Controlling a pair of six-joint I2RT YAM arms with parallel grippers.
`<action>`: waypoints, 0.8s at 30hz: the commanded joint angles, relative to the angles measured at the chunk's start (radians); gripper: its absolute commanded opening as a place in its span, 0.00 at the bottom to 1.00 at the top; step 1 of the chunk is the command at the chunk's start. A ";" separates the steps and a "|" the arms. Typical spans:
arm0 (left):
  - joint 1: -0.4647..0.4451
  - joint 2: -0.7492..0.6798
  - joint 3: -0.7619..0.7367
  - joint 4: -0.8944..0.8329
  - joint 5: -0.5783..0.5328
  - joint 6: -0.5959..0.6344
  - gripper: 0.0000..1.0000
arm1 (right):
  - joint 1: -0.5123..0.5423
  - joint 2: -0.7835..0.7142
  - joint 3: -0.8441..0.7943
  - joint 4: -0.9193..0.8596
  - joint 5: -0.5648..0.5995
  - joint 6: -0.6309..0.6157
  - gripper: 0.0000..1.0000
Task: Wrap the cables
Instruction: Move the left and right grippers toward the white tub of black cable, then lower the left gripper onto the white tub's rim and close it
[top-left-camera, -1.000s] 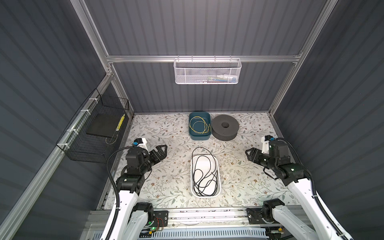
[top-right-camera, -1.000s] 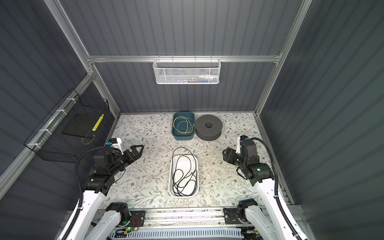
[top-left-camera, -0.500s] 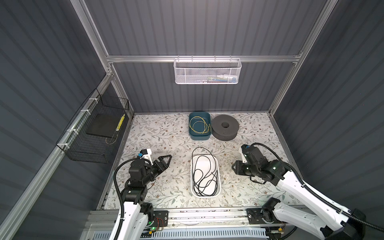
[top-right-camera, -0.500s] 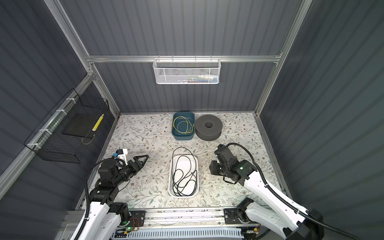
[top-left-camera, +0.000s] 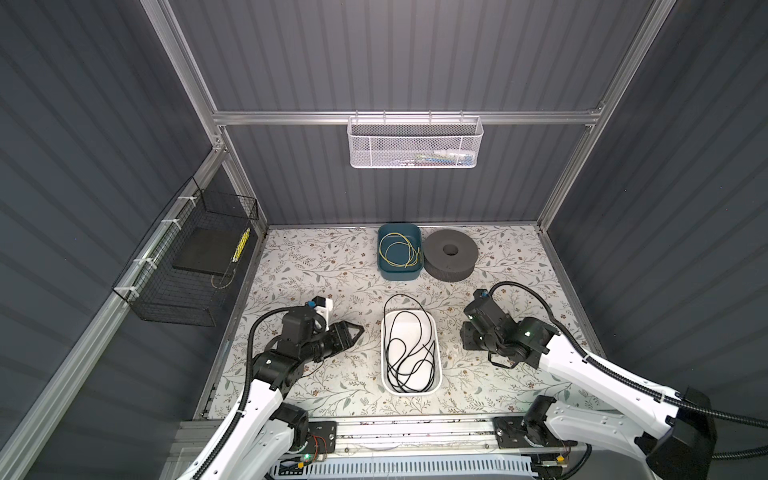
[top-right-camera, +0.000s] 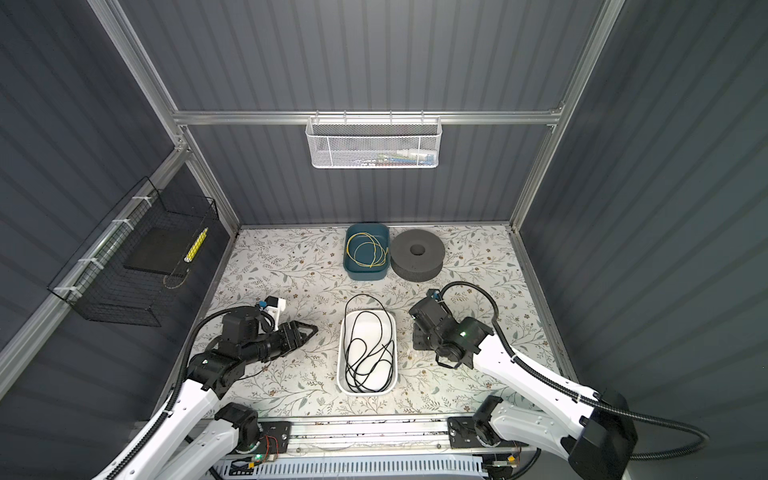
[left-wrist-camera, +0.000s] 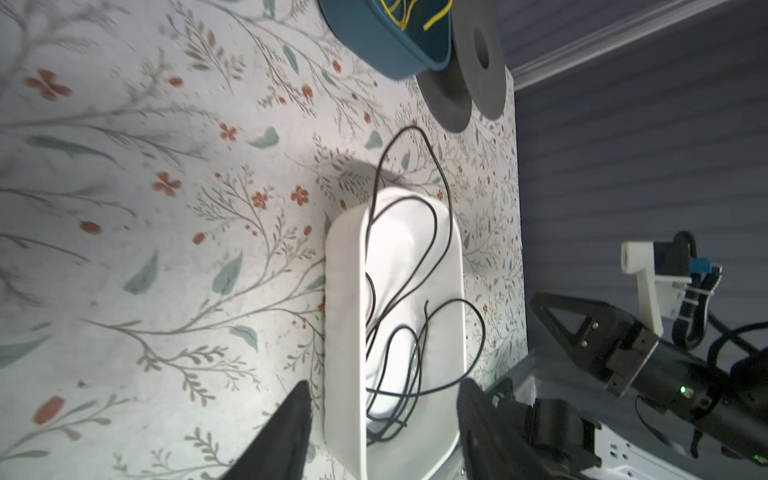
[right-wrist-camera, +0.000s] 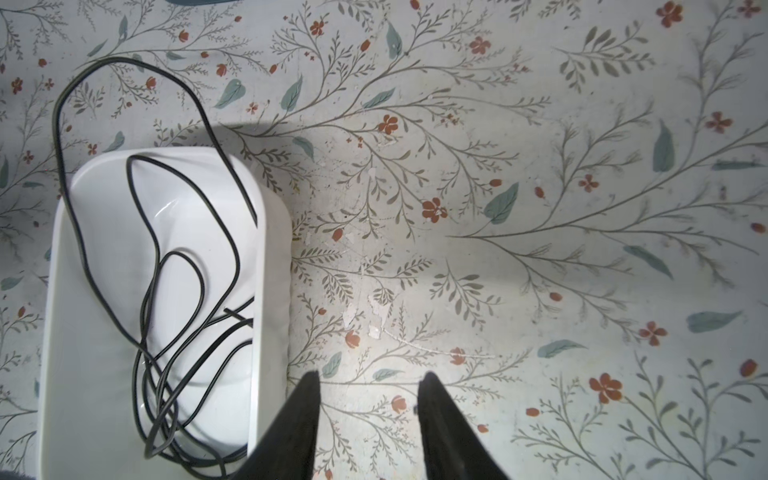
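You have a floral bench (top-left-camera: 316, 266). In both top views a white tray (top-left-camera: 411, 392) sits at centre, with a teal bin (top-left-camera: 399, 275) and grey foam ring (top-left-camera: 451, 259) side by side above it. One black cable (top-left-camera: 401, 296) loop spills from the tray onto the bench.

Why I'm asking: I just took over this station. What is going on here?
Two robot arms flank a white tray holding a loose black cable, one loop of which spills past the tray's far rim. Neither arm holds it: the left gripper and the right gripper sit either side of the tray, jaws open and empty. Wrapping has not begun.
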 joint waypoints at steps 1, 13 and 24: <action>-0.119 0.065 0.023 -0.047 -0.125 -0.028 0.55 | -0.017 0.020 -0.001 0.039 0.071 -0.033 0.44; -0.444 0.430 0.250 -0.112 -0.493 0.003 0.57 | -0.073 -0.028 -0.104 0.124 0.051 -0.045 0.47; -0.477 0.634 0.327 -0.133 -0.520 0.003 0.50 | -0.148 -0.191 -0.223 0.165 0.028 -0.053 0.48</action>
